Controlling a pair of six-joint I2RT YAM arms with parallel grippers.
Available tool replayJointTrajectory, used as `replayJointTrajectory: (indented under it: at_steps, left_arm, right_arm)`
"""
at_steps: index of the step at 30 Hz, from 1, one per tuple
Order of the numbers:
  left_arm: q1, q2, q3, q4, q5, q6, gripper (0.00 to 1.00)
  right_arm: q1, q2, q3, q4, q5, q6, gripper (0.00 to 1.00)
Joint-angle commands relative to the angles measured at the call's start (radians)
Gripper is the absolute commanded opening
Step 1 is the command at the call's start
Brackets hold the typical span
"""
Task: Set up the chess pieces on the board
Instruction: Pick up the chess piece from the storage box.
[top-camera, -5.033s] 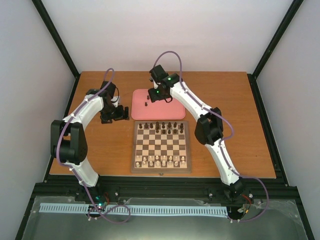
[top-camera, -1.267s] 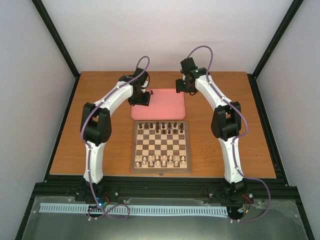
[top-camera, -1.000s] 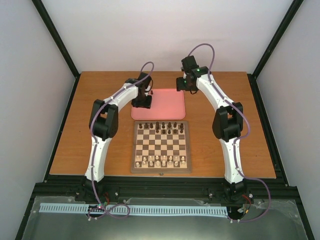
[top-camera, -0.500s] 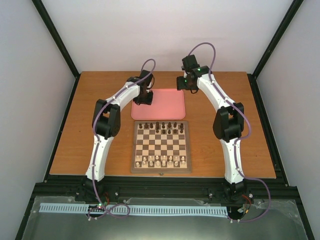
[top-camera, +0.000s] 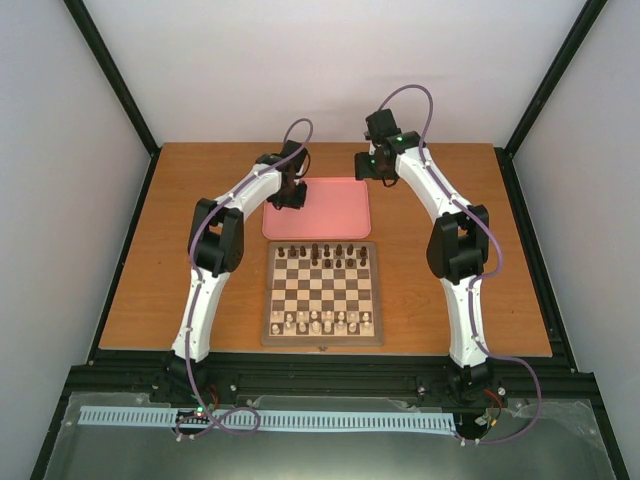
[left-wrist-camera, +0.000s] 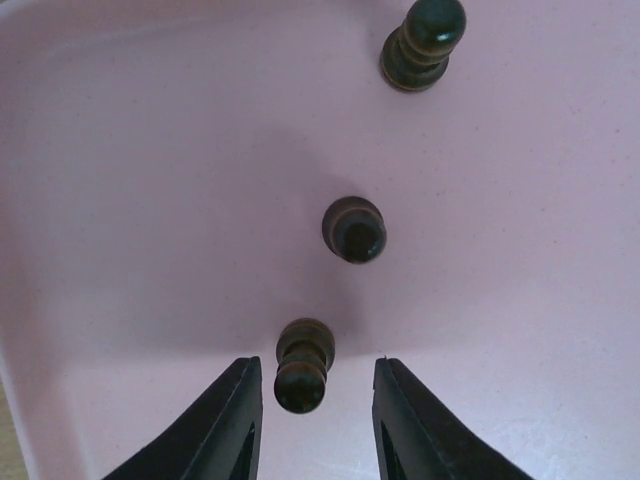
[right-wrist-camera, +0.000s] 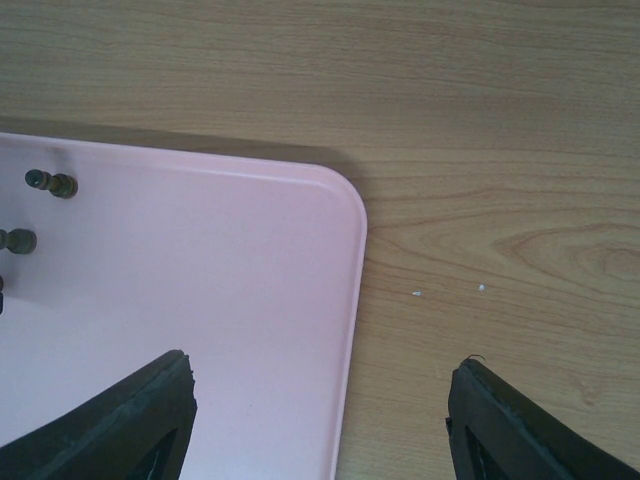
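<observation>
left arm (top-camera: 215, 245) swinging in from left side of table (top-camera: 200, 290) since earlier frame, left gripper (left-wrist-camera: 318, 365) now hanging low over pink tray (left-wrist-camera: 150, 180) near its left edge. jaws standing apart, flanking dark pawn (left-wrist-camera: 300, 365) without touching it. two more dark pieces (left-wrist-camera: 354, 229) (left-wrist-camera: 423, 42) standing on tray beyond pawn. right gripper (right-wrist-camera: 320, 372) hovering wide open, holding nothing, over tray's far right corner. remaining dark pieces lining far rows of chessboard (top-camera: 268, 295), pale pieces (top-camera: 322, 321) lining near rows.

1. A wooden table (top-camera: 200, 270) fills the centre, evenly lit.
2. White walls (top-camera: 330, 60) stand at 9, 12 and 3 o'clock.
3. Black frame posts (top-camera: 111, 72) rise at 11 and 1 o'clock.
</observation>
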Motion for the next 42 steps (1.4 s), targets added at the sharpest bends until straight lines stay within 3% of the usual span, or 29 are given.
replayJointTrajectory:
  at_steps: [1, 18, 23, 29, 36, 42]
  left_arm:
    - [0.006, 0.014, 0.045, 0.003, -0.011, 0.009, 0.32]
    - [0.006, 0.013, 0.04, 0.01, -0.02, 0.006, 0.23]
    - [0.006, 0.016, 0.038, 0.009, -0.019, 0.009, 0.12]
    - [0.006, -0.012, 0.006, 0.01, -0.021, 0.012, 0.1]
    - [0.006, -0.151, -0.051, -0.033, -0.017, 0.031, 0.1]
    - [0.001, -0.418, -0.277, -0.024, 0.07, 0.03, 0.1]
  right_arm:
    - [-0.01, -0.006, -0.005, 0.004, -0.003, -0.004, 0.69]
    - [-0.011, -0.002, -0.005, 0.0, -0.007, -0.004, 0.69]
    - [-0.01, 0.0, -0.035, -0.001, -0.006, -0.004, 0.69]
    - [-0.01, -0.002, -0.038, -0.001, -0.004, -0.005, 0.69]
    - [-0.012, -0.01, -0.051, 0.004, 0.007, -0.006, 0.69]
    - [-0.012, -0.015, -0.058, 0.009, 0.008, -0.003, 0.69]
